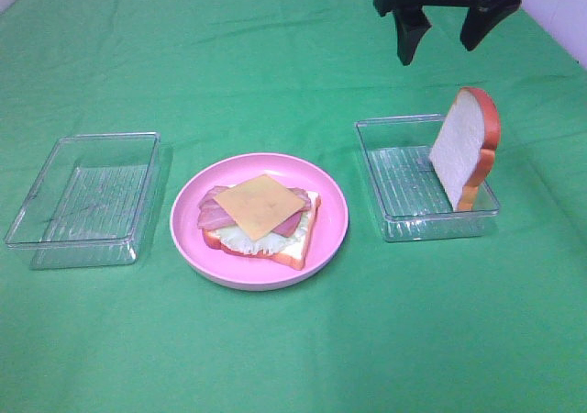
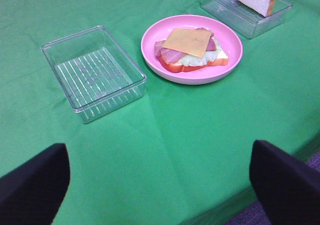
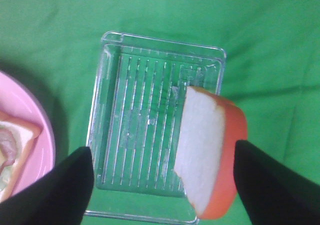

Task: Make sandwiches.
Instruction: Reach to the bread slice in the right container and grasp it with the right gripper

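The sandwich on the plate has cheese but no top. The last bread slice waits in the tray near the desk's right edge. The right claw hangs empty, spread wide, above it; the left claw is spread wide too.

Green cloth covers the whole table, uniform with faint creases. Pink round plate carries an open sandwich: white bread with orange-brown crust, pale green lettuce, reddish-pink bacon, yellow cheese square on top. Two clear trays, left tray and right tray, show ribbed, striped floors. Loose bread slice is white-faced with orange crust. Right gripper and left gripper are black.
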Controlling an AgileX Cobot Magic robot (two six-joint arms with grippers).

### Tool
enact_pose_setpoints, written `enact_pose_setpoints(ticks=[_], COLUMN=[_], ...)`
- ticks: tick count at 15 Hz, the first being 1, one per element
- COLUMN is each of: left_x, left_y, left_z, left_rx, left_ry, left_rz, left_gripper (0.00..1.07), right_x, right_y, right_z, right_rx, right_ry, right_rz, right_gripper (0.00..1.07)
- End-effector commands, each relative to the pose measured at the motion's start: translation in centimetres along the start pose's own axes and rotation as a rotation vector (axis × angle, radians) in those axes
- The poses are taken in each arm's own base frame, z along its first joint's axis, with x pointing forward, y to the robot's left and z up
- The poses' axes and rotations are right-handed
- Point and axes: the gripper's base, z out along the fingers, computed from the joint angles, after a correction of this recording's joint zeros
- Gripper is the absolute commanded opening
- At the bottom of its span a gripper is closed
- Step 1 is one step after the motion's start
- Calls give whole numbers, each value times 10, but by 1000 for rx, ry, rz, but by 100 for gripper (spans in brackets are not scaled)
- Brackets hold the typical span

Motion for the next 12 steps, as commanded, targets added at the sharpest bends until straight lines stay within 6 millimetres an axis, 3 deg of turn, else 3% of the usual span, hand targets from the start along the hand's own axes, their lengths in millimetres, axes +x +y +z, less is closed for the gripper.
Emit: enact_pose_setpoints(ticks=[1, 4, 7, 12], left_x=[1, 1, 1, 1], left_y=[0, 0, 0, 0], left_z=[-2, -2, -2, -2], left_rx=[5, 5, 5, 5], left_ry=[-28, -28, -28, -28], left_rz=[3, 3, 3, 3], left_gripper=[92, 92, 92, 92], right_x=[7, 20, 31, 26], right_y=[-24, -51, -53, -52], right_z=[1, 21, 41, 77], right_rx=[-27, -76, -81, -94], right_ry=[81, 165, 221, 211], right_rz=[85, 174, 162, 163], right_gripper=[74, 74, 74, 73])
